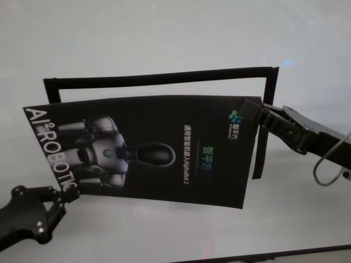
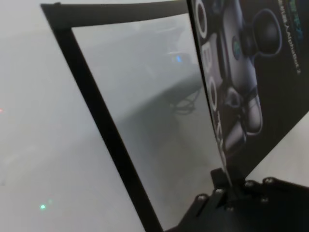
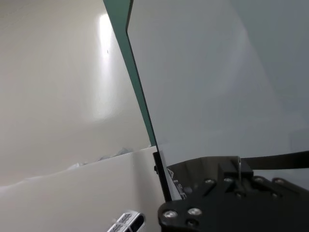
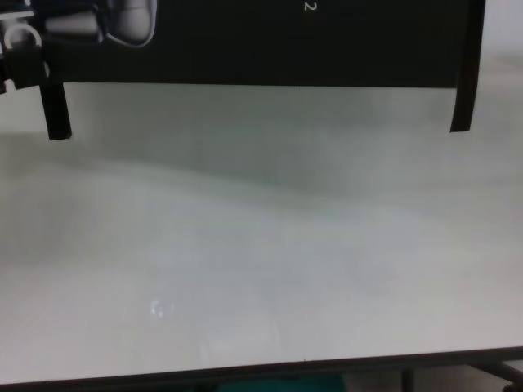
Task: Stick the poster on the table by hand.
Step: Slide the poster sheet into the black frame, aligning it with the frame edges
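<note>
Poster (image 1: 159,150) held up above the table (image 1: 164,38), stretched between both grippers, not lying flat; its shadow falls on the white top behind it. Left gripper (image 1: 61,198) at the poster's lower left corner, by the "AI ROBOTIC" lettering, jaws pinched shut on the sheet's edge. Right gripper (image 1: 262,114) at the poster's upper right corner, next to the small logo, jaws closed on that corner. Black tape strips (image 1: 164,78) form an open frame on the table behind the poster: one across beyond its far edge, one down past its right side, a short one at its left. A grey cable loop (image 1: 327,164) hangs off the right arm.
</note>
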